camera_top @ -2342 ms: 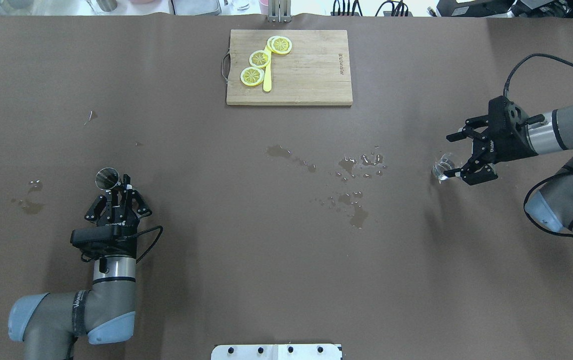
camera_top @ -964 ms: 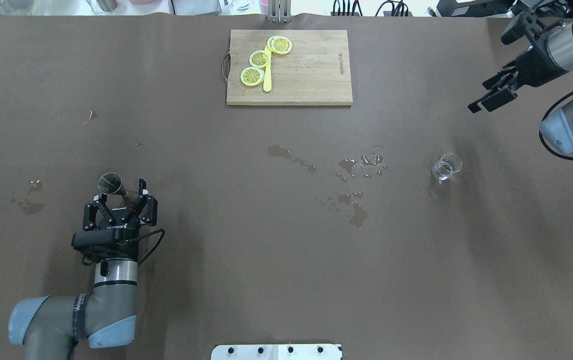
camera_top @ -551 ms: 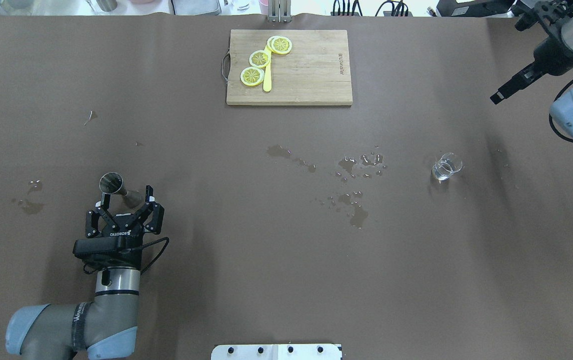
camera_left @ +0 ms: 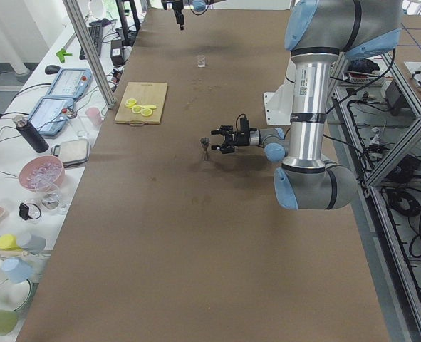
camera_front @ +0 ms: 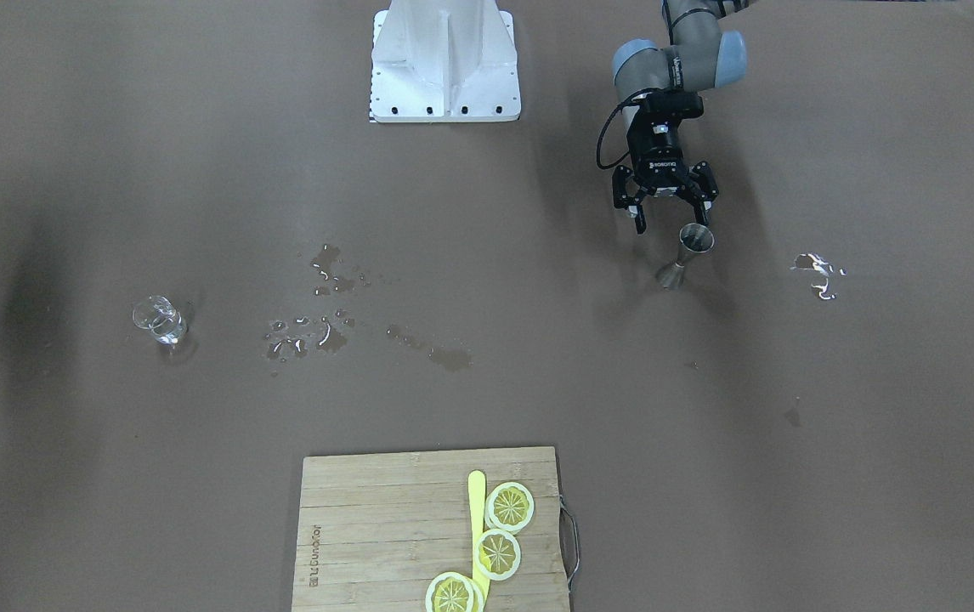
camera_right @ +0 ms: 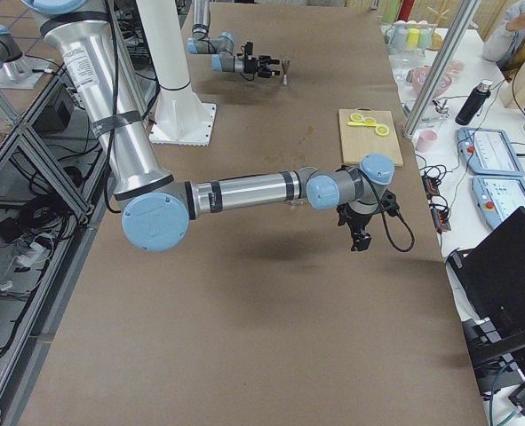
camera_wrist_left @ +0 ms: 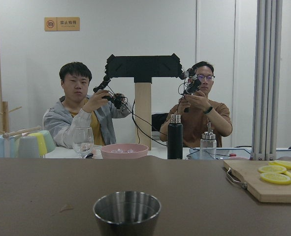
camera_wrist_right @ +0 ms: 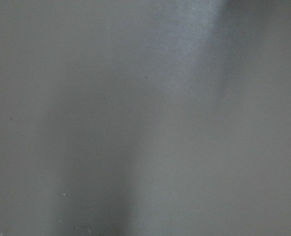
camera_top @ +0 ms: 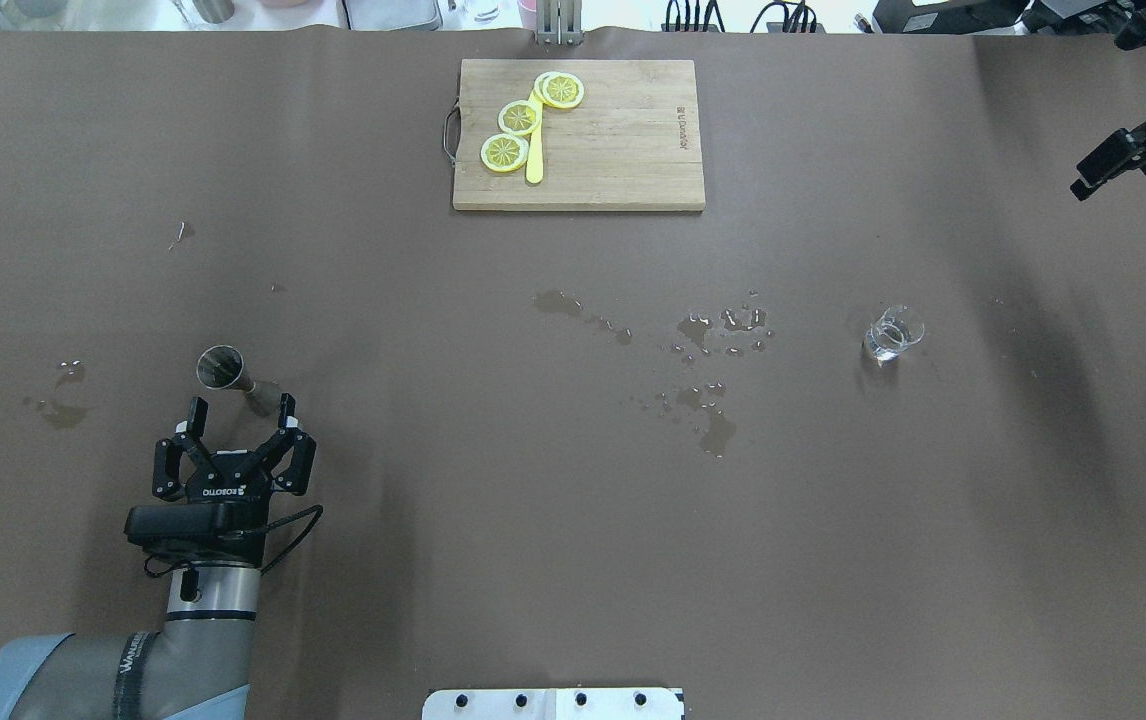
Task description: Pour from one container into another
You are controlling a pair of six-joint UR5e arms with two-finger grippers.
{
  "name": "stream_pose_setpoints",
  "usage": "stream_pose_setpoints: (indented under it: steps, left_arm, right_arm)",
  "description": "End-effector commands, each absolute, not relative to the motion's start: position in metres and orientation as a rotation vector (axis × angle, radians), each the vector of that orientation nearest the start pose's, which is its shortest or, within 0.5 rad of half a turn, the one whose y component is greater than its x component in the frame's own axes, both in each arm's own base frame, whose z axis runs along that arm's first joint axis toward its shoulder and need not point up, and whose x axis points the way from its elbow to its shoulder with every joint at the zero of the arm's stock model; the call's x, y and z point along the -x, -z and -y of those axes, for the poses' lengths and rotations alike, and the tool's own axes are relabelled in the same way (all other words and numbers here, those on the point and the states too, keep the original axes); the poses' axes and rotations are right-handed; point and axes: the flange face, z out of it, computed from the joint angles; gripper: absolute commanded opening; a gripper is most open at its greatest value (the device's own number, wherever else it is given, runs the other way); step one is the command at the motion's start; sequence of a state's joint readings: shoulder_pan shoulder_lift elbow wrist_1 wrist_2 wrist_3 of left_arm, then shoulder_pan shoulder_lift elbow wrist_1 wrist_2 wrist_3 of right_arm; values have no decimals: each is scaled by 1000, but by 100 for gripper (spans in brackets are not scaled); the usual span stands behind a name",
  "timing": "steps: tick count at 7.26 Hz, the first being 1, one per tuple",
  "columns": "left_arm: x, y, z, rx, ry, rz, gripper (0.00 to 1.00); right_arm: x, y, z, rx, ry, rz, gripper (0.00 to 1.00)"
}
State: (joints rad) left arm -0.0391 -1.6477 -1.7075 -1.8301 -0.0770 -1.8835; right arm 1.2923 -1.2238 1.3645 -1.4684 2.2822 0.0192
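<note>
The left claw (camera_top: pixel 240 406) hangs low over the desk (camera_top: pixel 493 560) with its two fingers (camera_top: pixel 196 408) spread wide apart and nothing between the pads. Just ahead of it a steel jigger (camera_top: pixel 220 366) stands upright on the brown surface. From overhead its foot sits roughly level with the fingertips, while the view from the robot's left end shows a small gap between the cup and the claw, so the jigger is free. The left wrist camera looks straight at its open mouth (camera_wrist_left: pixel 127 210), low in the middle of that view. The other container, a small clear glass (camera_top: pixel 894 333) with a little water in it, stands by itself well over on the robot's right half of the desk, far from either arm. Between the two vessels lie scattered wet patches (camera_top: pixel 716 432), and another small puddle (camera_top: pixel 58 408) shows just outside the jigger. The right claw (camera_top: pixel 1113 165) is raised near the far right corner of the desk, well away from the glass; its fingers are wide apart. At the far edge rests a wooden cutting board (camera_top: pixel 633 150) carrying three lemon slices (camera_top: pixel 505 152) and a yellow knife (camera_top: pixel 534 165).
</note>
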Motion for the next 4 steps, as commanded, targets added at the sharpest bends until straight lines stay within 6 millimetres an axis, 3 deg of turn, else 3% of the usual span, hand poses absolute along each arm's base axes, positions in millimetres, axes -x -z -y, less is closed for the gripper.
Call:
stream_pose_setpoints:
  steps: [1,4]
  left_arm:
    - [-497,-470,245,-1421,616,-588,99]
    - [-468,-465,242,-1426,622,-601,99]
  right_arm:
    - [107,-565,636,-118,321,719,100]
    - [91,-573,634,-110,289,715,100]
